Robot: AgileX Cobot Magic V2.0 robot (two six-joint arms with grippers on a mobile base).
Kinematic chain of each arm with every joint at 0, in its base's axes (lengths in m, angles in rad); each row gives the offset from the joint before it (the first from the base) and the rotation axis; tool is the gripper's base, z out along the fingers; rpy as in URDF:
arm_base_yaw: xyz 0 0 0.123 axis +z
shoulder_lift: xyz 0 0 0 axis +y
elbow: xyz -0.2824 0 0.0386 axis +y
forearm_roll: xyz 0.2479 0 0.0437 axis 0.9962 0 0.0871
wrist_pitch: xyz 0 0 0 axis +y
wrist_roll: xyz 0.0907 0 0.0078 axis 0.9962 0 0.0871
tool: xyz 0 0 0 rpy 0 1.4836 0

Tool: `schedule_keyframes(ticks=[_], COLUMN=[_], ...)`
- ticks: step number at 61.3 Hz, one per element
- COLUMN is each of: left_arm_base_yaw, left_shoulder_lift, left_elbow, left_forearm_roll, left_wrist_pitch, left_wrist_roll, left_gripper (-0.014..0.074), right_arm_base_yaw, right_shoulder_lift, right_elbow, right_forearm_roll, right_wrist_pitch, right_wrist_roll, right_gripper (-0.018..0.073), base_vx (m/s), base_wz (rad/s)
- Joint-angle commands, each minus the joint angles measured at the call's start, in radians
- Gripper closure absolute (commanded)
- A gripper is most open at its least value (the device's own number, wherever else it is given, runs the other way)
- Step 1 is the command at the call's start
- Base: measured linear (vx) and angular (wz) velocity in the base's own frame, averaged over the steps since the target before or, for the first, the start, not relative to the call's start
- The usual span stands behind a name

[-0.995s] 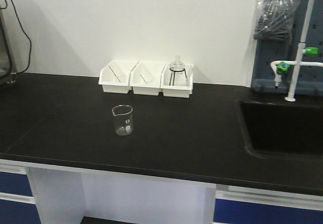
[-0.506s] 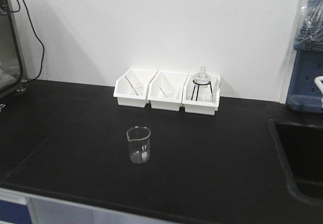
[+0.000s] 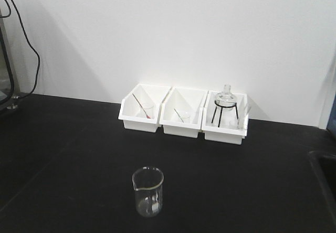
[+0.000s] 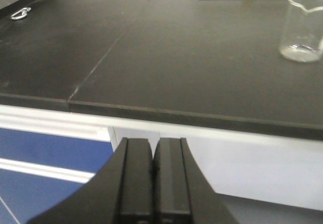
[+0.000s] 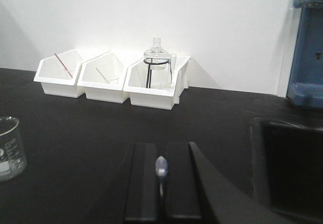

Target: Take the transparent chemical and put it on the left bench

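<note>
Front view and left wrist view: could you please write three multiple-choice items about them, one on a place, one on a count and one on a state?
1. Where does the clear beaker stand?
A. on the floor
B. on the black bench
C. on a wall shelf

2. How many white bins stand by the wall?
A. two
B. five
C. three

3. The left gripper is:
A. shut, empty
B. wide open
C. shut on the beaker

Answers:
1 B, it stands upright on the bench, in front of the bins.
2 C, three sit side by side.
3 A, its jaws are pressed together, and the beaker stands apart on the bench.
</note>
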Motion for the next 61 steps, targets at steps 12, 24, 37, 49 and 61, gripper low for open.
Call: schedule_keyframes(ticks=[12, 24, 37, 49, 61], left_arm_base_yaw=[-0.002, -0.002, -0.002, -0.002, -0.002], left_shoulder_lift=[-0.019, -0.019, -0.019, -0.019, -0.019], left_elbow=[0.016, 0.016, 0.016, 0.016, 0.016], left_forearm_roll=[-0.001, -0.001, -0.001, -0.001, -0.001], left_wrist_pitch=[-0.078, -0.078, -0.078, -0.078, -0.078], left_wrist_roll=[-0.008, -0.008, -0.008, -0.008, -0.008], left_gripper=[0.0600, 0.0600, 0.0600, 0.0600, 0.0600], right_arm_base_yaw=[-0.005, -0.005, -0.005, -0.005, -0.005], right_shoulder_lift=[0.007, 0.007, 0.007, 0.007, 0.011], right_elbow=[-0.031, -0.031, -0.031, -0.031, -0.031], right_forearm_roll=[-0.008, -0.008, -0.008, -0.008, -0.008], right_wrist_pitch=[-0.077, -0.077, -0.077, -0.077, -0.103], right_wrist_roll=[-0.001, -0.001, -0.001, -0.001, -0.001], right_gripper=[0.0549, 0.0549, 0.0549, 0.0549, 0.0549], base_vx=[0.27, 0.21, 0.15, 0.10, 0.04], base_wz=[0.05, 0.02, -0.02, 0.00, 0.01])
